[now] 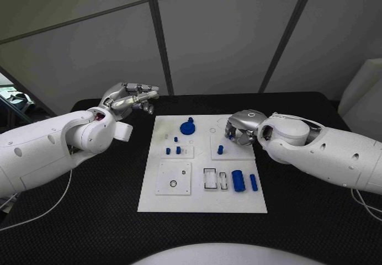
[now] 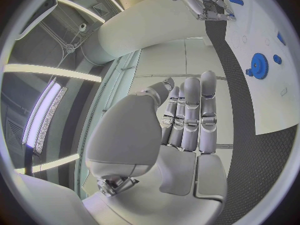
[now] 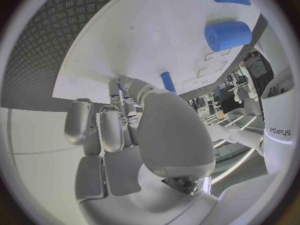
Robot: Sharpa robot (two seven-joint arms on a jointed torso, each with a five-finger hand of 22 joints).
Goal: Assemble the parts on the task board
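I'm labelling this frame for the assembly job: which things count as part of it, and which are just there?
Part of the job:
task board
blue gear
large blue cylinder
thin blue cylinder
small blue pegs
blue peg by the right robot hand

Just there:
black table
left robot hand, off the board

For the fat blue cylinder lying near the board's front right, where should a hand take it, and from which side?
Judging by its pose, grip the fat blue cylinder across its middle, coming down from above. It lies flat on the task board, its long axis running front to back, so its curved flanks face left and right. The thinner blue rod lies close on its right, leaving fingers little room there.
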